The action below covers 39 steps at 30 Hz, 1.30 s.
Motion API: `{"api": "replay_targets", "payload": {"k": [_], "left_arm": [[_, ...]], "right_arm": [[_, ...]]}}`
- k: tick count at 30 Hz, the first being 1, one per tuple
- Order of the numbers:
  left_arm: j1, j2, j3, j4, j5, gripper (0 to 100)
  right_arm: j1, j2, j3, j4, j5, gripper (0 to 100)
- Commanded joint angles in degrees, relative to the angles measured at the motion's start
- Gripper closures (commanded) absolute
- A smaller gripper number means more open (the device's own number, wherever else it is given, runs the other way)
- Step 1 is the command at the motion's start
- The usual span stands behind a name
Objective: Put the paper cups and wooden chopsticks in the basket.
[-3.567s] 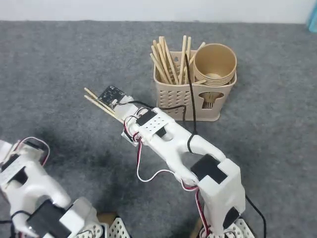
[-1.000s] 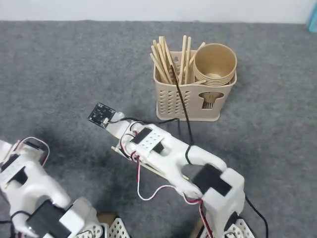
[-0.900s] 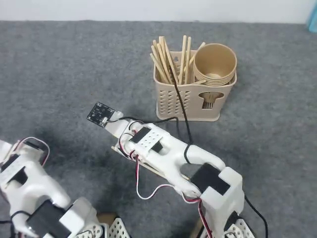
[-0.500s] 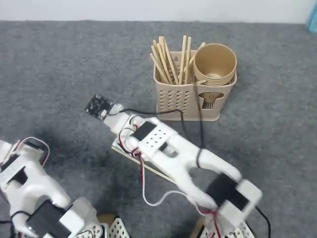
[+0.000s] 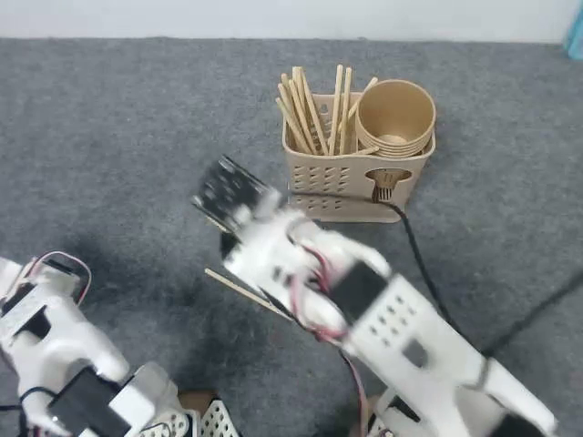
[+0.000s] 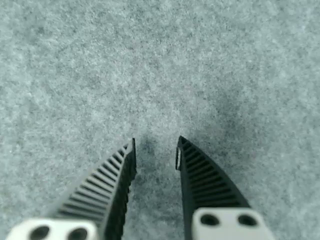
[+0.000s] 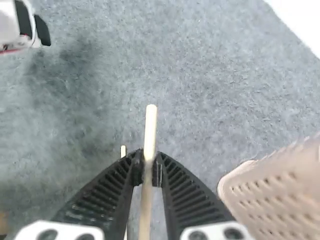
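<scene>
A beige perforated basket stands at the back of the grey carpet, with several wooden chopsticks in one compartment and stacked paper cups in the other. The right arm lies in front of the basket, motion-blurred, and a chopstick pokes out from under it. My right gripper is shut on a wooden chopstick; a second chopstick tip shows beside one finger. The basket's corner is close by. My left gripper hangs open over bare carpet.
The left arm sits at the front left corner, and part of it appears far off in the right wrist view. A black cable trails from the right arm past the basket's front. Open carpet lies to the left.
The right arm has swung round with one chopstick held, its wrist moving closer to the basket and its base link shifting right. The left arm has not moved.
</scene>
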Motion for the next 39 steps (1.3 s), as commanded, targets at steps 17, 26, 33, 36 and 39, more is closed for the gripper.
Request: {"api": "replay_targets", "payload": {"k": [17,26,33,36,39], "left_arm": [[-0.3,-0.2,-2.5,0.1,0.4,87],[-0.3,-0.2,-2.5,0.1,0.4,87],[-0.2,-0.2,-2.5,0.1,0.4,87],[-0.1,-0.2,-2.5,0.1,0.4,87],[-0.1,-0.2,-2.5,0.1,0.4,87]], "right_arm": [[25.8,-14.5,0.9,-58.7,-15.7,99.2],[32.8,6.5,-11.3,-67.8,-15.7,99.1],[32.8,9.3,-4.6,-68.0,-20.9,99.1],[33.1,9.4,-0.7,-68.0,-21.3,99.1],[32.7,9.4,1.8,-68.0,-21.3,98.7]]}}
